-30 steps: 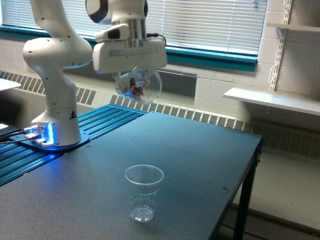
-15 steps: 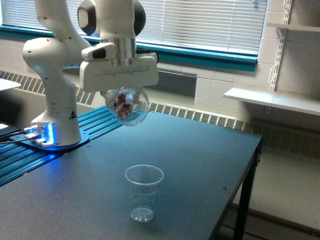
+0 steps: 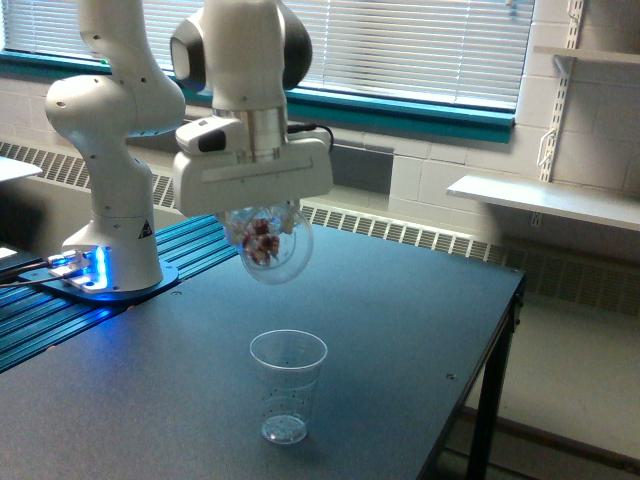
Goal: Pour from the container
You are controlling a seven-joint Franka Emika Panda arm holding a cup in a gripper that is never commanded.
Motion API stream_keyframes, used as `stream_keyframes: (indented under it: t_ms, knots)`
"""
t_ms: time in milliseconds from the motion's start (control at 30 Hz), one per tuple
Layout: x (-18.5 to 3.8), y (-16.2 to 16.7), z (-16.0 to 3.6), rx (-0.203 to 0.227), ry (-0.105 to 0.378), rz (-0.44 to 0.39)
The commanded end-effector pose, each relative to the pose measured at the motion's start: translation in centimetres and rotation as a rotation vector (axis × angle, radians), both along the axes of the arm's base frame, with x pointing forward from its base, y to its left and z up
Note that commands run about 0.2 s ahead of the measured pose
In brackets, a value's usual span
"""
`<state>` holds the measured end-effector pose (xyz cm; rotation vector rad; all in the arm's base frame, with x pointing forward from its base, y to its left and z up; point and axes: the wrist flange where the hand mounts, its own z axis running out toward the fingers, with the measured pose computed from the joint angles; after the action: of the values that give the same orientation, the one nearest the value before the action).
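My gripper (image 3: 262, 222) is shut on the container (image 3: 268, 243), a clear plastic cup tipped so its mouth faces the camera. Small reddish pieces show inside it. The fingers are mostly hidden under the white hand body. Below it, slightly toward the exterior view's right, the other clear cup (image 3: 287, 386) stands upright on the dark table (image 3: 400, 330) with nothing visible inside. A clear gap separates the held cup from the standing cup's rim.
The arm's white base (image 3: 110, 250) with blue lights sits on a ribbed blue platform (image 3: 150, 270) at the exterior view's left. The table's edge (image 3: 480, 370) drops off at the right. A wall shelf (image 3: 550, 200) lies beyond it.
The gripper with the held cup swung left, then came back right and lower, ending closer above the standing cup. The standing cup has not moved.
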<state>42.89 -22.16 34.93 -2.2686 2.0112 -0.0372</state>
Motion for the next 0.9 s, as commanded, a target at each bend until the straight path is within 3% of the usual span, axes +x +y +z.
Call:
stream_keyframes:
  t_ms: [33, 900]
  knots:
    - [1.6, 0.8, -0.3, 0.025, -0.001, 0.03]
    - [2.2, 0.4, -1.4, 0.127, -0.02, -0.062]
